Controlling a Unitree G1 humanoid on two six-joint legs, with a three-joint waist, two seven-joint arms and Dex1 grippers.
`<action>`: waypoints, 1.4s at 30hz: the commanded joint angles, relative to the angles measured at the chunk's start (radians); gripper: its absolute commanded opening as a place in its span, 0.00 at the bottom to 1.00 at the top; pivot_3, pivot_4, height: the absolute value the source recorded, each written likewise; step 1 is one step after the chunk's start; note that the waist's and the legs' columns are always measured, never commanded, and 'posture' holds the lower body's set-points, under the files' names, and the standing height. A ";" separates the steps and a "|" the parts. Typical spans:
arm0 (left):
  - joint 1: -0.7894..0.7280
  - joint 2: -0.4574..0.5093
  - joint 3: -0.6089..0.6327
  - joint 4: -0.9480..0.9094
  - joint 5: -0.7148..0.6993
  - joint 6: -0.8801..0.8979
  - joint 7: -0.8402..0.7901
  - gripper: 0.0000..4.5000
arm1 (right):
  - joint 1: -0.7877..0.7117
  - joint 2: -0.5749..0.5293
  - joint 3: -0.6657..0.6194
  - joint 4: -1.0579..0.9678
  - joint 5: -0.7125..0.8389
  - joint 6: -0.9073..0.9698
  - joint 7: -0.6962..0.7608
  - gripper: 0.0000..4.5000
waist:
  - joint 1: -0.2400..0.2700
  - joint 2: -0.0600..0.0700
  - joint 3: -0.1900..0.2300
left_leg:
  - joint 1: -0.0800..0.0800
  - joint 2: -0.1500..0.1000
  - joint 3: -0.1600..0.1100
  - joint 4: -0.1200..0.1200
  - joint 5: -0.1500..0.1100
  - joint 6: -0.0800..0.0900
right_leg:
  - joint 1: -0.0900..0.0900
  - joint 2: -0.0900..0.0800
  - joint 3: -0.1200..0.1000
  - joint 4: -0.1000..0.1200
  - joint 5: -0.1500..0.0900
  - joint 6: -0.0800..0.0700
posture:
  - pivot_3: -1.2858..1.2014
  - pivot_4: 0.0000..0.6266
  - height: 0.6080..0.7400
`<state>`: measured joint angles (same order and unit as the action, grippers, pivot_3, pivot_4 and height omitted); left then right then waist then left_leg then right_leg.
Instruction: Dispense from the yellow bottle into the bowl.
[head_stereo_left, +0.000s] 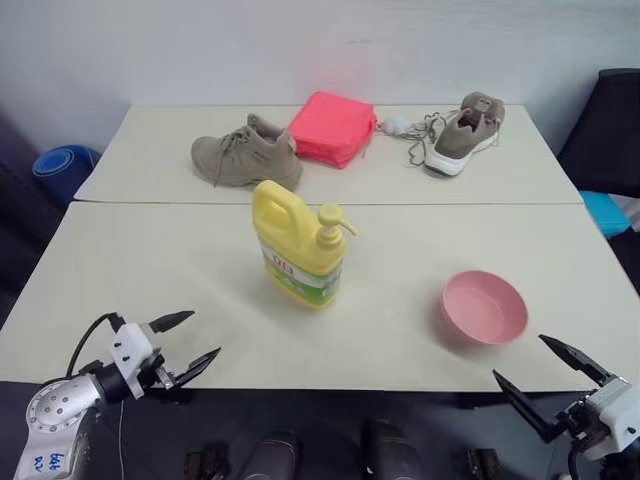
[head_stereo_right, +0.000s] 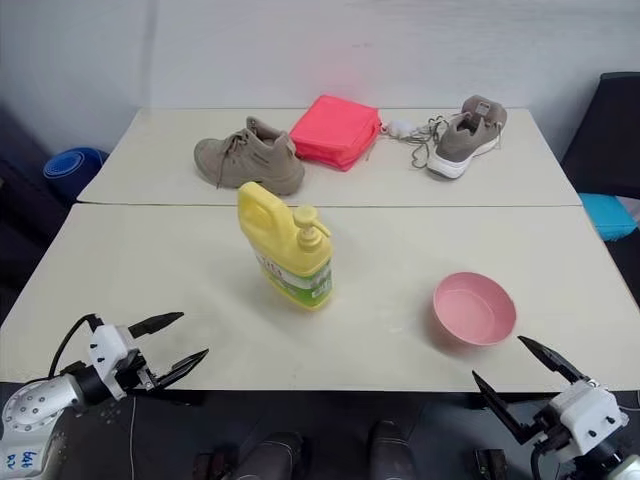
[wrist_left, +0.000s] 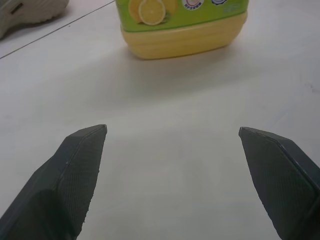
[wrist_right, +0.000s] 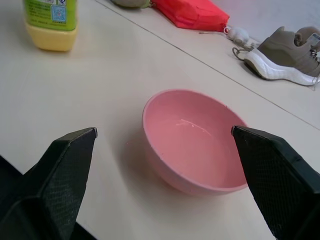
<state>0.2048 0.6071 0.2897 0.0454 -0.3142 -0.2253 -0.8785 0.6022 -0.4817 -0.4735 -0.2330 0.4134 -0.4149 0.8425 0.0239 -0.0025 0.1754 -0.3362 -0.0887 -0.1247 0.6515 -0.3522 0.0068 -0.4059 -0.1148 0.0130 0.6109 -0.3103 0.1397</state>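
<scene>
Head-camera views are showing the yellow bottle (head_stereo_left: 298, 245) standing upright mid-table, with the bowl (head_stereo_left: 485, 307) well apart from it, nearer the right gripper (head_stereo_left: 545, 376). That gap is looking like the main risk: pumped where it stands, the spout would probably be wetting the table (head_stereo_left: 150, 290). Both the right gripper and the left gripper (head_stereo_left: 187, 342) are hanging at the near edge, fingers spread, holding nothing. Left wrist view is looking between parted fingers (wrist_left: 80, 165) at the bottle's base; a one-sided push could be tipping it. Right wrist view is framing the empty bowl between parted fingers (wrist_right: 67, 165); being light, it may be skidding if nudged.
</scene>
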 joint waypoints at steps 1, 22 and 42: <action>-0.015 0.012 0.002 -0.049 -0.018 0.042 0.012 1.00 | -0.002 0.010 0.007 -0.007 0.018 -0.007 -0.003 1.00 | 0.001 0.000 0.000 | 0.000 0.000 0.000 0.000 0.000 0.000 | 0.000 0.000 0.000 0.000 0.000 0.000 | 0.52 0.24 1.00; -0.281 0.105 -0.166 -0.457 -0.387 0.575 -0.168 1.00 | 0.040 -0.109 -0.047 -0.265 0.040 0.368 -0.154 1.00 | -0.030 0.004 -0.001 | 0.001 0.006 0.005 0.001 0.001 -0.003 | -0.001 0.003 0.004 0.001 0.004 -0.005 | 0.52 0.24 1.00; -0.249 0.074 -0.154 -0.483 -0.330 0.542 -0.098 1.00 | -0.385 -0.123 0.352 -0.243 -0.119 0.909 -0.412 0.87 | -0.001 0.004 -0.001 | -0.004 0.008 0.002 0.002 0.002 -0.006 | -0.005 0.005 0.000 0.000 0.004 -0.007 | 0.52 0.24 1.00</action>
<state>-0.0379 0.6801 0.1136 -0.4018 -0.6472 0.3336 -0.9801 0.2203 -0.6140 -0.1231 -0.4752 0.3155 0.5123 0.4374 0.0225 0.0012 0.1742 -0.3403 -0.0807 -0.1227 0.6539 -0.3496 0.0005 -0.4104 -0.1092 0.0132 0.6110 -0.3060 0.1331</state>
